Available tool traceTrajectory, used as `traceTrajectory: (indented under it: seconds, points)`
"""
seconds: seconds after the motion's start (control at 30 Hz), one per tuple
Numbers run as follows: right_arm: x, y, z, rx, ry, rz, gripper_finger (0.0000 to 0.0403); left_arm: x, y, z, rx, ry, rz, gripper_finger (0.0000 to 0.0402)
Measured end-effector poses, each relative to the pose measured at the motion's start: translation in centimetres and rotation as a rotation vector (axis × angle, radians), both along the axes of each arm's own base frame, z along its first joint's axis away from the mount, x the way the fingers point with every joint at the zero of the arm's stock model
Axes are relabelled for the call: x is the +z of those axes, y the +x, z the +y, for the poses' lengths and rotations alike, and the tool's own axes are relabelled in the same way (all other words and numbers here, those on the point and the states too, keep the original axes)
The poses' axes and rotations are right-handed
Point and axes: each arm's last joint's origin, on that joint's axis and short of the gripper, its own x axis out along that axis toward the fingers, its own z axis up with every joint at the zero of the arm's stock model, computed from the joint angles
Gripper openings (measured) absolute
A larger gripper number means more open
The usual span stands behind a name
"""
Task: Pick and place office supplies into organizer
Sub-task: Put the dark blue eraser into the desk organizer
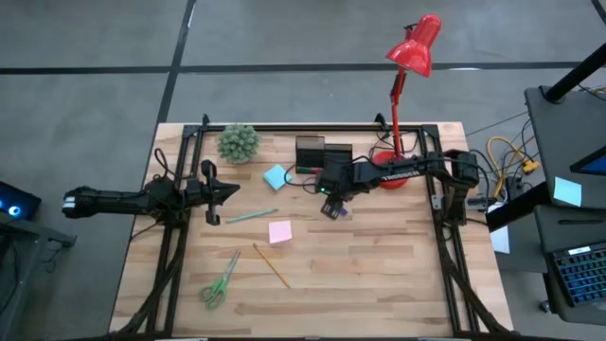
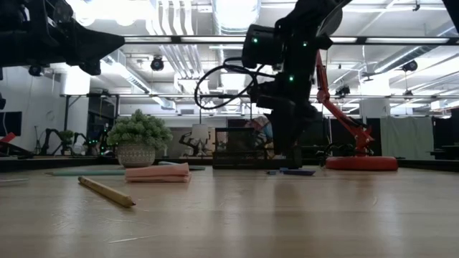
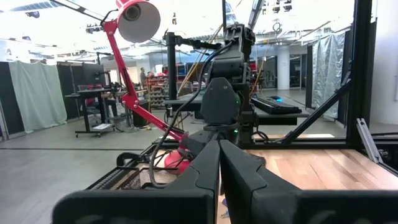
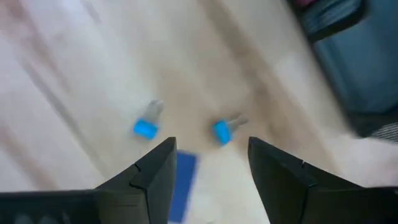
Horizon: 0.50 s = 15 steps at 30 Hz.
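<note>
- The right tool (image 1: 333, 210) hangs low over the middle of the wooden worktop (image 1: 379, 275), just near of the black organizer (image 1: 322, 153), its fingers (image 4: 155, 171) spread apart and grasping nothing.
- Directly beneath it, two small blue pieces (image 4: 144, 128) lie on the wood beside each other but apart, with a flat blue strip (image 4: 181, 180) just by them, between the fingers.
- The left tool (image 1: 214, 192) waits above the left side of the worktop, clenched on nothing.
- The organizer stands at the far side, between the potted plant (image 1: 239, 142) on its left and the red lamp (image 1: 409, 57) on its right.
- A light-blue sticky pad (image 1: 276, 176) lies just left of the organizer.
- A pink sticky pad (image 1: 280, 231) rests near the middle, the teal pen (image 1: 251, 216) to its far left.
- The yellow pencil (image 1: 272, 265) and green-handled scissors (image 1: 221, 280) lie on the near side, left of centre.
</note>
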Motion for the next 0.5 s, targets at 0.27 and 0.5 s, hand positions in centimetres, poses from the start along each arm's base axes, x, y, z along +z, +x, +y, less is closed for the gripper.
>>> traceTrajectory:
  seconds: [0.27, 0.5]
  points:
    - [-0.4, -0.2, 1.4, -0.029, 0.071, 0.005, 0.0190, 0.0, 0.0, 0.0, 0.000, 0.000, 0.000, 0.0000]
    - [-0.8, -0.6, 1.9, -0.043, 0.075, 0.033, 0.0190, 0.0, 0.0, 0.0, 0.000, 0.000, 0.000, 0.0000]
